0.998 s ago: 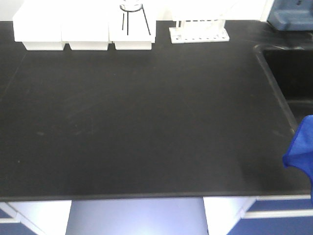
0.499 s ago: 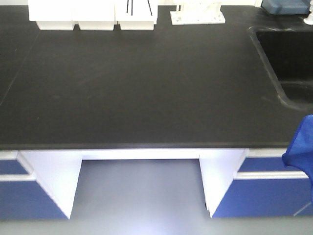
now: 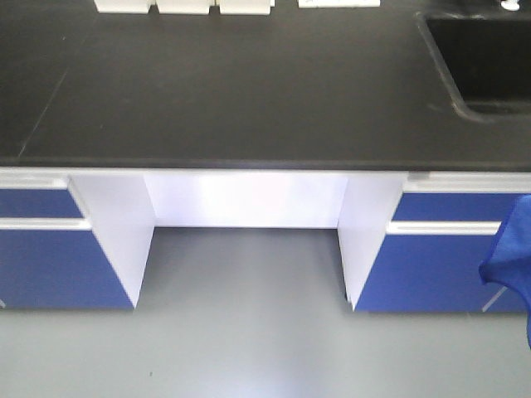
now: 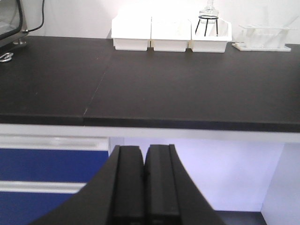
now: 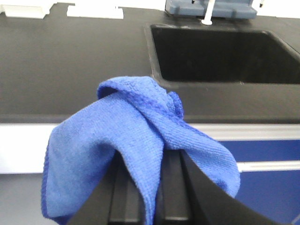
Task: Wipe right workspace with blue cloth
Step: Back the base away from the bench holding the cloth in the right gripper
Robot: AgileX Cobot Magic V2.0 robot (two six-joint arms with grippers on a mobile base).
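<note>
**Cloth pinched in R gripper, off the counter**

- Cloth (image 5: 140, 136): royal blue, soft waffle-like weave, stitched hem, heavily bunched. One ridge of folds rises to a hump at the top. From there the fabric falls away both sides.
- Lie: draped over the R gripper (image 5: 158, 187). Wrist view shows the long axis running roughly L–R across the fingers, w/ the wider flap hanging lower L and a narrower flap lower R. A tongue of fabric drops between the two fingers. The jaws are closed on that fold.
- Front view: only a strip of cloth (image 3: 510, 257) shows at the R edge, cut by the frame. It hangs near vertical, seen against the blue drawer fronts (image 3: 440, 265), below the counter edge.
- L gripper (image 4: 144, 180): fingers pressed together, nothing between them. Held in front of the counter edge.
- Counter (image 3: 232, 91): matte black, faint streaks, one thin seam at L.
- Sink (image 5: 220, 56) is sunk in at R.
- White bins (image 4: 171, 35) and a white tube rack (image 4: 262, 38) sit along the back.
- Wire tripod (image 4: 207, 23) stands in the R-most bin.
- Below: white panels around a knee gap, grey floor (image 3: 249, 340).
</note>
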